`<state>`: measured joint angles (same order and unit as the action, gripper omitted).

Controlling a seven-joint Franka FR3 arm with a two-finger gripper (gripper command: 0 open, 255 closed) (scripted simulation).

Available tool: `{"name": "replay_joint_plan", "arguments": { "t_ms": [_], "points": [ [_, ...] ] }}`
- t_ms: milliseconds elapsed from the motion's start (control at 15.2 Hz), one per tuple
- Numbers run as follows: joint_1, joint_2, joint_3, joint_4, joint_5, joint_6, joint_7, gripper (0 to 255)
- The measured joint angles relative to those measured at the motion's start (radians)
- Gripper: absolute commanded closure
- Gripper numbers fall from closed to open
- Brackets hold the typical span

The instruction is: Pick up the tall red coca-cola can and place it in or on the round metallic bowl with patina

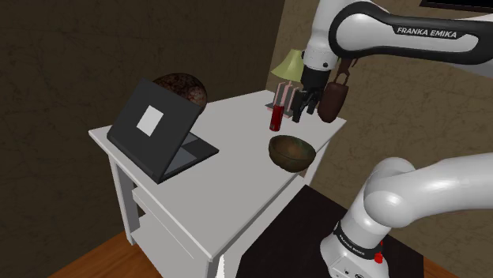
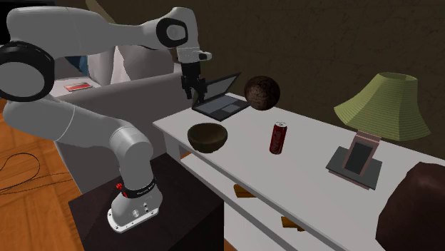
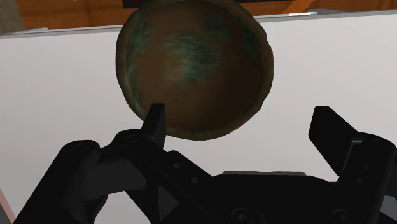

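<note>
A white table [image 1: 237, 175] stands against dark, mottled brown walls [image 1: 55, 71] on a wood floor [image 2: 28, 192]. It has a flat top and an open shelf underneath. At one end of it sits an open laptop [image 1: 158, 130], with a dark round ball [image 1: 183, 88] just behind. At the other end are a lamp [image 2: 385, 107] with a green shade, a small frame [image 2: 359, 158] leaning at its foot, and a brown lump [image 2: 417, 207] near the second exterior view's lower right corner. In that view a grey sofa [image 2: 135, 82] stands beyond the table, with a flat red item [image 2: 77, 86] on its seat. A thin black cable [image 2: 14, 162] lies on the floor. The arm's base sits on a dark stand [image 2: 182, 214], right beside the table.

The can [image 1: 276, 117] is red and stands upright on the tabletop. It is near the bowl [image 1: 291, 150] but clear of it, between the bowl and the frame. The bowl is round, brown with greenish patches inside, and sits close to the table edge nearest the stand.

The gripper [image 1: 304, 109] hangs in the air above the table and points down. In the wrist view its fingers [image 3: 156, 121] stand wide apart with bare white table [image 3: 51, 83] between them, and they touch nothing. There the bowl's rim lies just past the fingertips, and a strip of floor shows beyond the table edge.
</note>
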<state>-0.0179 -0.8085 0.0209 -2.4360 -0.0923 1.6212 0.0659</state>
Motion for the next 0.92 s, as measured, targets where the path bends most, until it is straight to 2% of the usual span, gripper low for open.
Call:
{"name": "replay_joint_plan", "arguments": {
  "t_ms": [132,330,528,924],
  "points": [
    [-0.003,0.008,-0.009,0.002,-0.005,0.007,-0.010,0],
    [-0.017,0.066,-0.059,0.020,-0.031,0.056,-0.064,0],
    [-0.034,0.151,-0.127,0.049,-0.060,0.125,-0.137,0],
    [-0.049,0.335,-0.240,0.157,-0.073,0.223,-0.272,0]
  ]
}}
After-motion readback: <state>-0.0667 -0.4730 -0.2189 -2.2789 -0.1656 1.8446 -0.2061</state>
